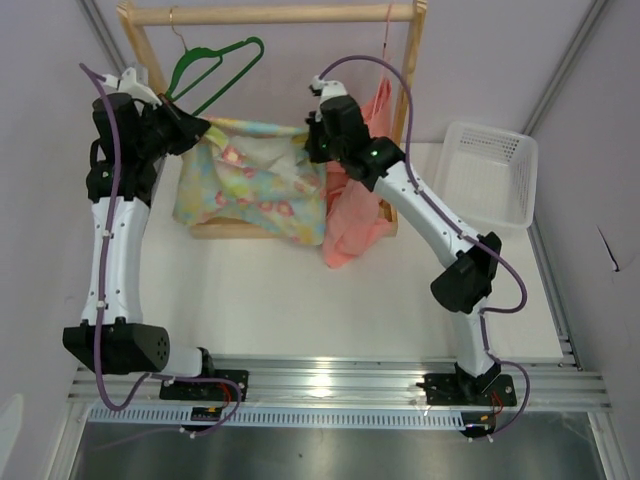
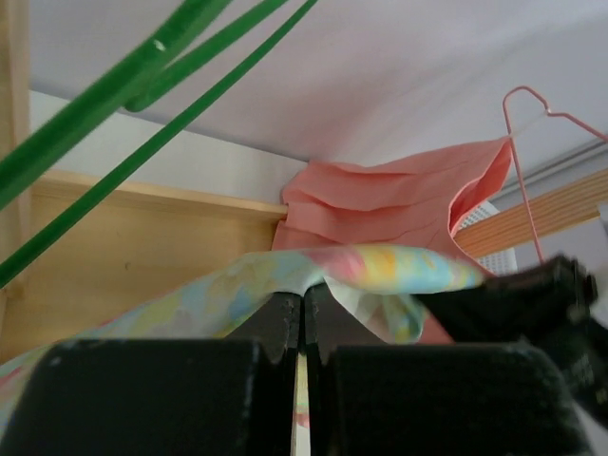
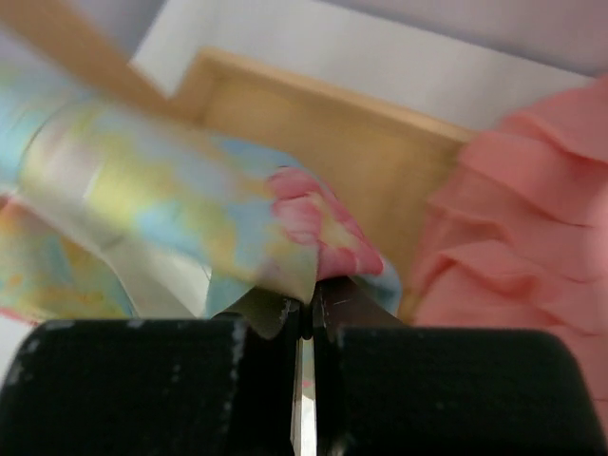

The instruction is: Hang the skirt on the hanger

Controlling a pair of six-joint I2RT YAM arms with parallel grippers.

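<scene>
Left wrist view showed the left gripper (image 2: 303,304) shut tight, with its two black fingers pressed together. A fold of the skirt (image 2: 380,267) was pinched between them. The soft cloth came up out of the pinch and ran off to the right.

The right gripper (image 3: 306,309) was shut tight too. It pinched another bit of the skirt, where a pink flower was printed on the cloth.

From the top view, each gripper held one top corner of the skirt. The cloth was spread out between them like a little sheet. It had yellow, mint and blue patches. Its lower part hung down over the base of the wooden rack (image 1: 270,13).

The rack stood at the far edge of the table (image 1: 300,290), nearer the left side. The hanger (image 1: 215,62) was dark green. It hung by its hook from the rack's top bar, near the left end. It was just above the left gripper, tilted to one side. The skirt was below it and was not on it.

A pink ruffled garment (image 1: 350,210) hung on the right side of the rack, touching the skirt's right edge. It was on a thin pink wire hanger (image 2: 522,123). The right gripper was just in front of it.

A white basket (image 1: 490,175) sat at the far right corner of the table, well apart from the skirt.
</scene>
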